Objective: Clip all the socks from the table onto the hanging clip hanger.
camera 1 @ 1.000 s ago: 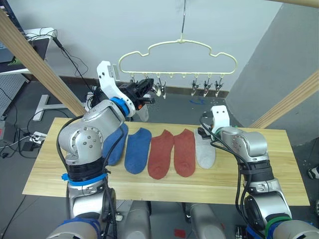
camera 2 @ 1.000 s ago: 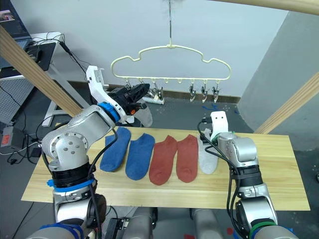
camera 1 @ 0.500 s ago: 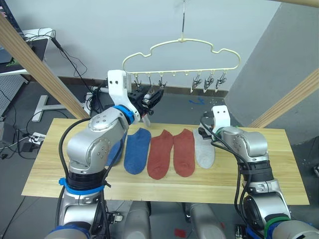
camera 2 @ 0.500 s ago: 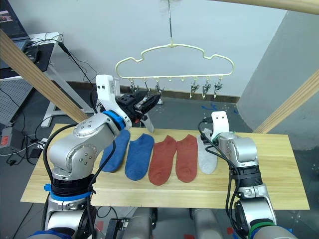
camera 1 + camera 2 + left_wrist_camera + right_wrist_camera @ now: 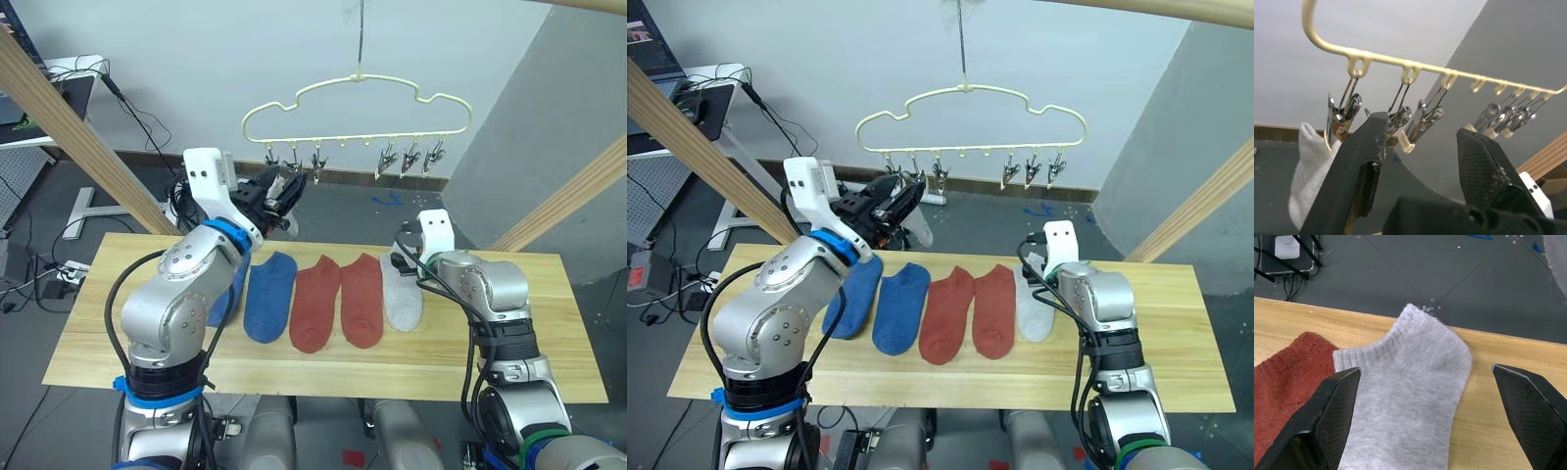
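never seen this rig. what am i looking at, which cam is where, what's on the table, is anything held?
It is a two-armed humanoid robot. The two wide pictures come from a stereo camera on its head, looking down over both arms. The other two come from cameras on its wrists, looking along each pincer's fingers.

On the wooden table lie five socks in a row: two blue socks, two rust-red socks, and one grey sock. Another grey sock hangs from the end clip of the yellow clip hanger.

The left pincer is open, raised by the clips. The right pincer is open above the grey sock on the table. Nothing is held.
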{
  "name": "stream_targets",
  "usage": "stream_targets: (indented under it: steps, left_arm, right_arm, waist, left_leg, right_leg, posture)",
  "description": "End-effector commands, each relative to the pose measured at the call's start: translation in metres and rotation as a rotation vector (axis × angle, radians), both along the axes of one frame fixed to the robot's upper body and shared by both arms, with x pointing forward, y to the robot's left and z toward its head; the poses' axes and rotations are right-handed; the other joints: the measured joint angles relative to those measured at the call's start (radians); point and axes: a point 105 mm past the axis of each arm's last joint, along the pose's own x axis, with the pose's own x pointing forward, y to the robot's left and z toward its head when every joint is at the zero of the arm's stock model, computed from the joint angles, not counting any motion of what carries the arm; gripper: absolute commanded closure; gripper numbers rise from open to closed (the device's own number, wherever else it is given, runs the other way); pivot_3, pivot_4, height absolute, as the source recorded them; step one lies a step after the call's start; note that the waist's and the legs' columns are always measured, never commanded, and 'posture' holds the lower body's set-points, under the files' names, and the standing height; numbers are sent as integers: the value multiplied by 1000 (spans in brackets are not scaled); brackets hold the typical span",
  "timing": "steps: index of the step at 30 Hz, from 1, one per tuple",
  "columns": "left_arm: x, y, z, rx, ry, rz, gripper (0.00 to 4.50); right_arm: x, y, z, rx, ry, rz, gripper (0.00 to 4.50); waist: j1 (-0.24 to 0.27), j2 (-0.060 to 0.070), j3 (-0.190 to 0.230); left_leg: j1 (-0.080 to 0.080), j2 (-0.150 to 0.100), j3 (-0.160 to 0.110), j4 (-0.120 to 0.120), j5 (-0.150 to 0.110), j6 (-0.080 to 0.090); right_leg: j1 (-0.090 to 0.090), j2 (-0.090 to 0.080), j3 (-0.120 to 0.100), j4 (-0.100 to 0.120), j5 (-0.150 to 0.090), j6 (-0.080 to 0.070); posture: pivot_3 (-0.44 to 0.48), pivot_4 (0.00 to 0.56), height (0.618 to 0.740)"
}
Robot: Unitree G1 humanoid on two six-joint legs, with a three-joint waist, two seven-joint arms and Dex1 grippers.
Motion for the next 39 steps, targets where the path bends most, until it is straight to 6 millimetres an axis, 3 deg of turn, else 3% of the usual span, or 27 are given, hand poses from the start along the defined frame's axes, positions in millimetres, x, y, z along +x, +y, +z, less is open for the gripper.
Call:
stream_targets:
  steps: [1,5,11,19,22,27,30,39]
  left_arm:
    - [-15,2,-2,16,-17,-18,1964]
    - [-18,1,-16,43,16,-2,1964]
    - [-7,-3,-21,46,8,108,1964]
    - [6,-5,-19,37,-17,168,1964]
    - [12,-4,-17,57,-31,207,1964]
    - [18,-5,-14,73,-58,228,1964]
    - [20,-8,-15,78,-66,222,1964]
    - [21,-17,-15,68,-76,189,1964]
  right_arm:
    - [-4,-4,7,1,-29,-3,0]
    - [-9,-6,8,-1,-26,0,0]
    - [-14,-2,19,3,-42,21,0]
    - [-16,8,47,17,-100,56,0]
    - [-17,14,68,38,-153,91,0]
    - [-29,36,111,133,-292,290,0]
    - [-48,50,134,209,-361,476,0]
    - [-87,57,170,283,-452,812,0]
  waist:
    - [0,0,0]
    - [2,0,0]
    - [11,0,0]
    - [9,0,0]
    - [8,0,0]
    - [9,0,0]
    - [9,0,0]
    - [9,0,0]
  left_leg:
    - [0,0,0,0,0,0]
    - [0,0,0,0,0,0]
    - [0,0,0,0,0,0]
    - [0,0,1,0,0,0]
    - [0,0,1,0,0,0]
    - [-1,0,1,0,0,0]
    - [-1,0,1,-1,0,0]
    - [-3,0,1,-2,0,1]
  right_leg:
    - [0,0,0,0,0,0]
    - [0,0,0,0,0,0]
    - [1,0,1,-3,1,2]
    - [0,0,1,-3,1,2]
    - [0,1,1,-3,1,1]
    - [0,0,1,-4,1,2]
    - [0,0,1,-5,1,1]
    - [1,0,1,-10,2,2]
  posture:
    - [13,301,740]
    - [16,305,740]
    - [8,309,740]
    - [-8,318,740]
    - [-13,320,740]
    - [-23,321,740]
    - [-38,323,740]
    - [-43,327,740]
